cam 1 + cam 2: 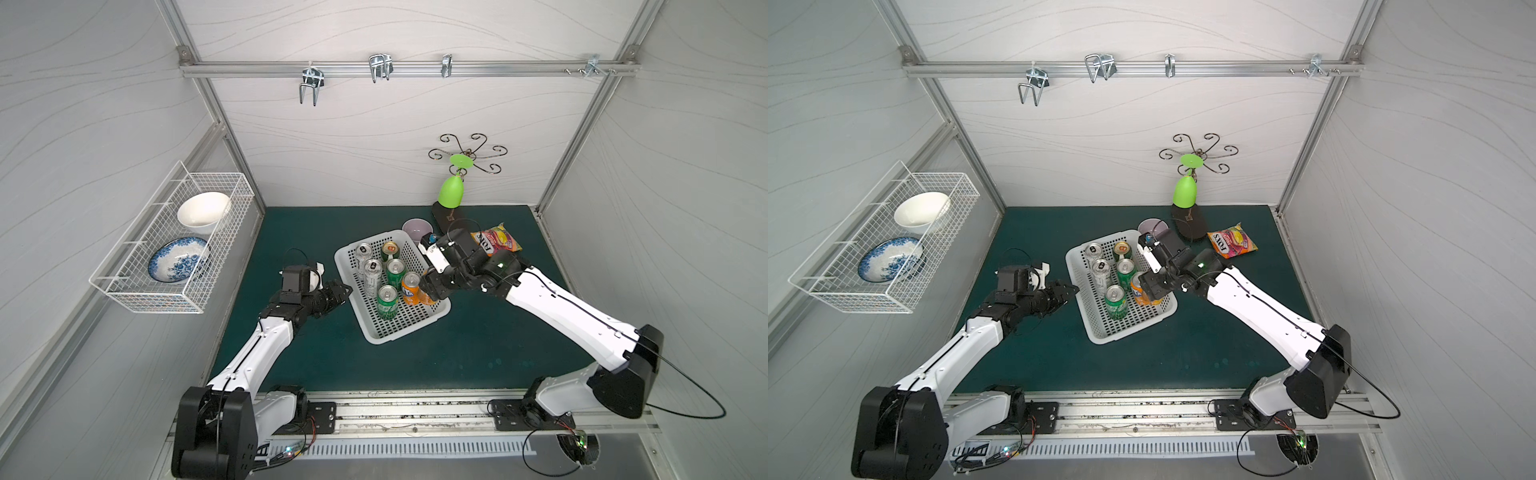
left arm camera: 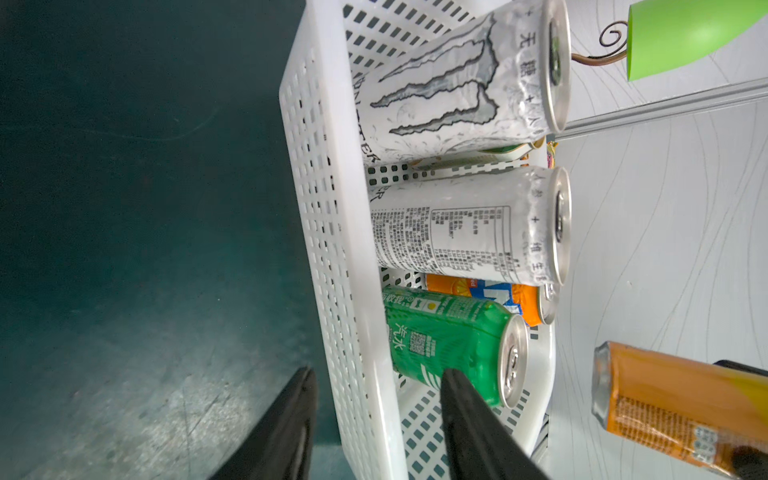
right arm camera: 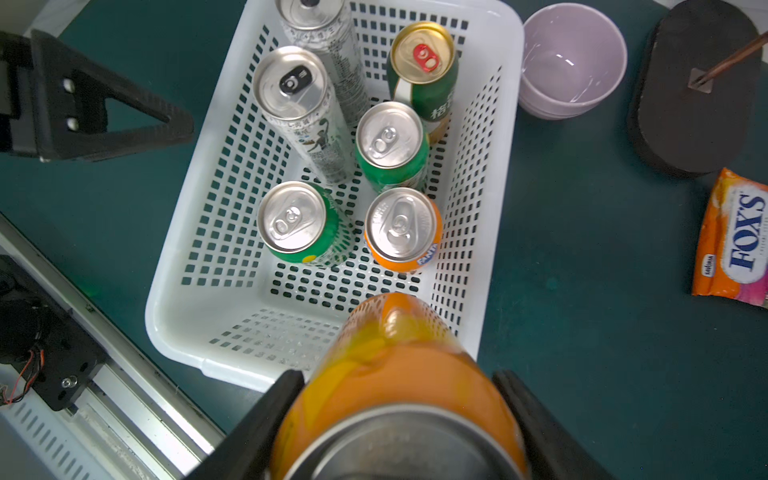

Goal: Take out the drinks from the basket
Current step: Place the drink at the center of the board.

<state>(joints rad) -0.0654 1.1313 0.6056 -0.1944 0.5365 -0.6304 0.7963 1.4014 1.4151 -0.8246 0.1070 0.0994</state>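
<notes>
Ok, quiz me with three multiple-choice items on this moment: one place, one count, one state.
1. Where is the left gripper? A over the cup; B just outside the basket wall; C at the rack.
2. How many cans stand in the basket? A four; B five; C six.
3. What is the right gripper doing? A shut on an orange can; B open; C shut, empty.

Answers: B, the wall is just ahead of its open jaws; C, six tops show in the right wrist view; A, its jaws clamp the can above the basket.
</notes>
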